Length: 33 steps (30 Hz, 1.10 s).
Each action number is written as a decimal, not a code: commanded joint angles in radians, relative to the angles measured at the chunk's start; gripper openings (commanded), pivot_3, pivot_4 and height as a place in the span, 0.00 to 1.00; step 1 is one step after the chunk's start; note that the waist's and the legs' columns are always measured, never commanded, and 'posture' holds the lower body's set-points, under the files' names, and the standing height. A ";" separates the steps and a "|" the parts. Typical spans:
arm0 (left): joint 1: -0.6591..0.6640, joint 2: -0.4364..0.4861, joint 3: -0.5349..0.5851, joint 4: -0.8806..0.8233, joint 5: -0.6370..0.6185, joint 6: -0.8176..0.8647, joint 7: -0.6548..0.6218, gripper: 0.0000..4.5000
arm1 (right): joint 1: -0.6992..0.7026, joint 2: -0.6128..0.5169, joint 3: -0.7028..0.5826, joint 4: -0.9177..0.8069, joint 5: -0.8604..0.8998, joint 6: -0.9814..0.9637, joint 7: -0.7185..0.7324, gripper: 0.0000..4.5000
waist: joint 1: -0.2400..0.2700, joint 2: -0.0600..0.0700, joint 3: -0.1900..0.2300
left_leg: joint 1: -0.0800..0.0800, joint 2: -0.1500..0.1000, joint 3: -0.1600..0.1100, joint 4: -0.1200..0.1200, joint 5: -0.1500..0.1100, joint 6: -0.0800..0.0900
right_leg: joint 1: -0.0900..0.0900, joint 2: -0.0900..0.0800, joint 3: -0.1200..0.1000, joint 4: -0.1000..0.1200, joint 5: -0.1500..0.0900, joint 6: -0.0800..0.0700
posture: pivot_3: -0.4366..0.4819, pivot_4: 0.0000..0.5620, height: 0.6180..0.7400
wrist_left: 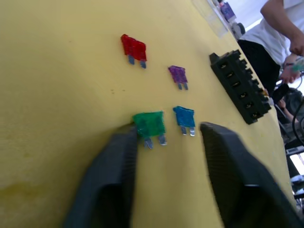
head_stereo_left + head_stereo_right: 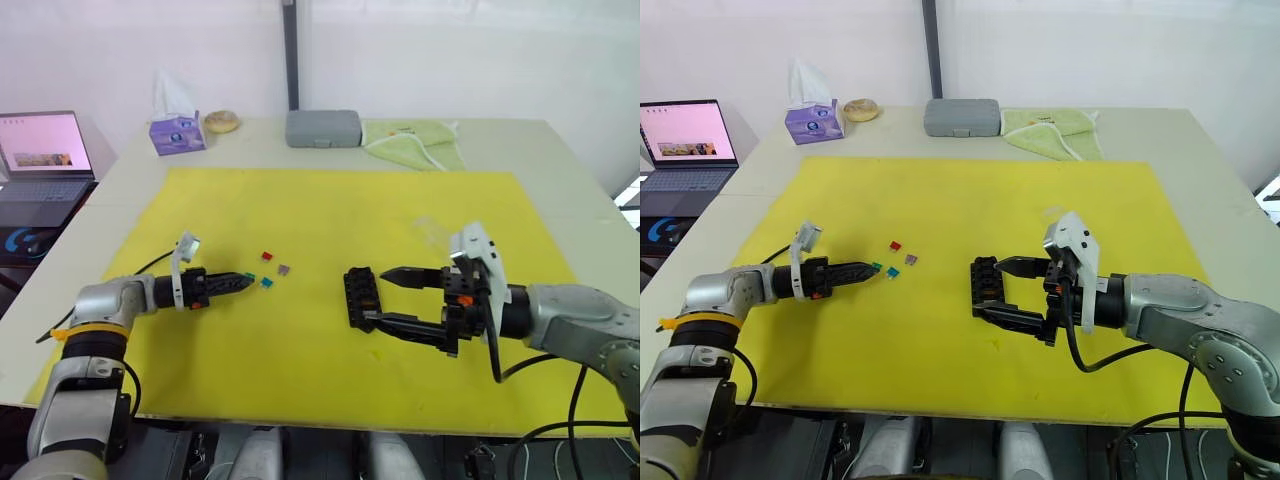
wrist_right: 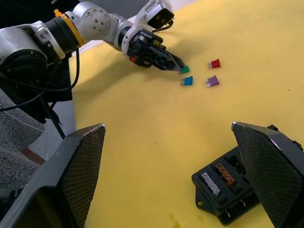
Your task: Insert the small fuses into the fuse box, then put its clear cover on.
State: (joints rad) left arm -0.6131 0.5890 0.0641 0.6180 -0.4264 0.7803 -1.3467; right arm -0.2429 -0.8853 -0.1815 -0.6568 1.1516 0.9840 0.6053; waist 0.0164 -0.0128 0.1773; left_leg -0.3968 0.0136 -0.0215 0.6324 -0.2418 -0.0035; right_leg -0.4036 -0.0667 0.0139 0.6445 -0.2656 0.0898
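Evidently the left gripper (image 1: pixel 164 142), fingers spread, brackets the green fuse (image 1: pixel 150 125) for picking. At three o'clock, the right gripper (image 2: pixel 372 297), fingers wide apart, hovers by the fuse box (image 2: pixel 358 296), not touching it.

I've got the mat (image 2: pixel 330 215) spread on the table (image 2: pixel 560 150), w/ the fuse box (image 2: pixel 359 297) lying on it near the middle, towards the near edge. Left of the box, well apart, four fuses (image 1: pixel 164 102) lie loose on the mat in a small cluster. My left gripper (image 2: pixel 243 281) sits just left of that cluster, one finger touching the nearest fuse. My right gripper (image 2: pixel 380 295) is at the box's right side, fingers open above the mat. Far edge of table, left to right: tissue box (image 2: pixel 177 133), case (image 2: pixel 323 128), cloth (image 2: pixel 415 143). Laptop (image 2: pixel 42 165) is off the table's far left.
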 commanded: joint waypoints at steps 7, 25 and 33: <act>0.035 -0.014 -0.001 -0.001 -0.028 0.049 -0.011 0.00 | 0.004 -0.011 -0.016 -0.025 0.005 -0.011 -0.002 1.00 | -0.003 0.000 0.000 | 0.001 0.000 -0.001 0.000 0.000 0.000 | 0.000 0.000 0.000 0.001 0.000 0.000 | 0.48 0.27 1.00; -0.010 0.057 0.405 -0.400 -0.448 0.334 0.195 0.00 | -0.321 0.093 0.031 0.266 0.331 0.034 -0.291 1.00 | -0.029 -0.005 0.003 | -0.003 0.007 -0.005 0.000 0.000 0.000 | -0.005 0.003 0.000 0.003 0.001 -0.001 | 0.48 0.27 1.00; -0.154 -0.122 0.365 -0.566 -0.601 0.338 0.351 0.00 | -0.604 0.341 0.118 0.443 0.282 0.037 -0.407 0.94 | -0.034 -0.006 0.004 | -0.013 0.003 -0.005 0.002 0.001 -0.002 | -0.017 0.003 0.001 0.006 0.001 0.000 | 0.48 0.27 1.00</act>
State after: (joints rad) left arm -0.7326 0.4696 0.4331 0.1010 -0.9867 1.1313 -1.0178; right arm -0.8012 -0.5705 -0.0580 -0.2068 1.4156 1.0275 0.2166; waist -0.0171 -0.0188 0.1809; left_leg -0.4105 0.0162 -0.0258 0.6340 -0.2400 -0.0062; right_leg -0.4216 -0.0634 0.0152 0.6514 -0.2642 0.0893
